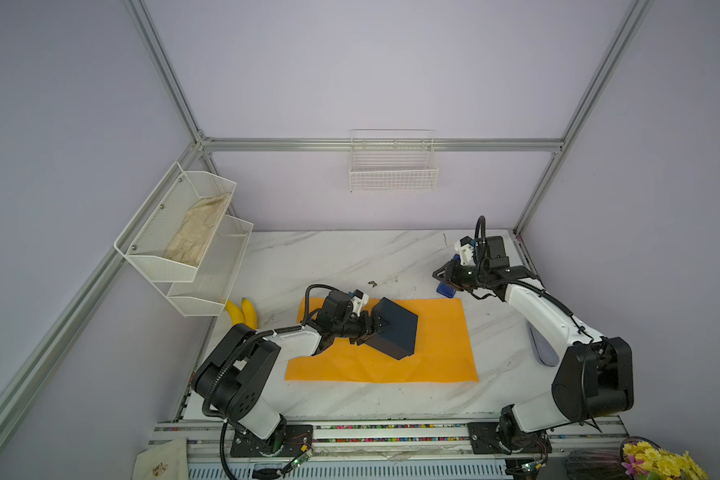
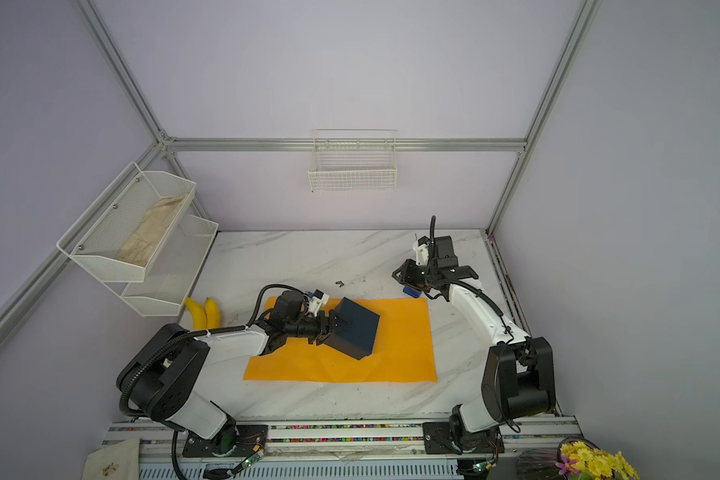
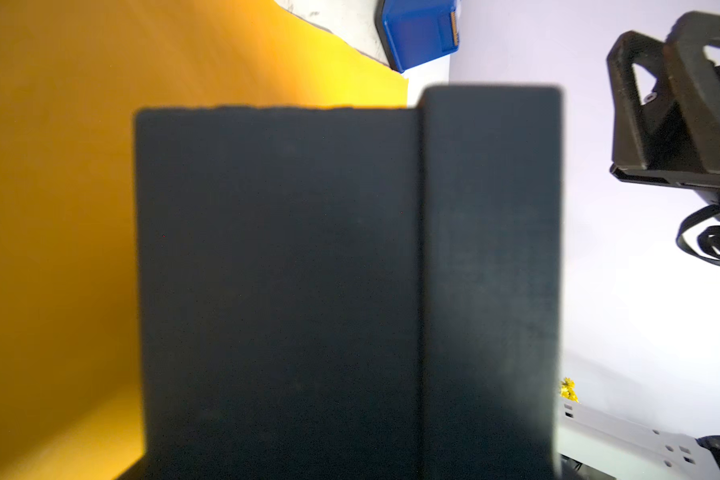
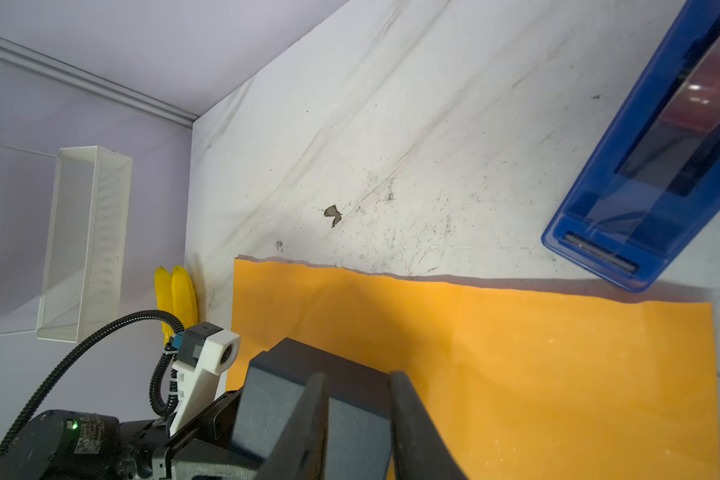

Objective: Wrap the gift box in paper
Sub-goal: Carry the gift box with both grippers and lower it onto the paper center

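Over the middle of the paper [image 1: 441, 345], my left jaws open to let go of the tipped gift box [image 1: 395, 328], while my right jaws wait a bit apart, empty, by the tape holder [image 1: 446, 289].

In both top views the white marbled worktop [image 1: 350, 257] is overlooked steeply from above its front edge; the flat orange-yellow paper sheet [image 4: 558, 374] is shared by the close wrist views.

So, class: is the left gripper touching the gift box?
Touching. In a top view the left gripper has a finger on either side of the gift box, letting go of its near edge.
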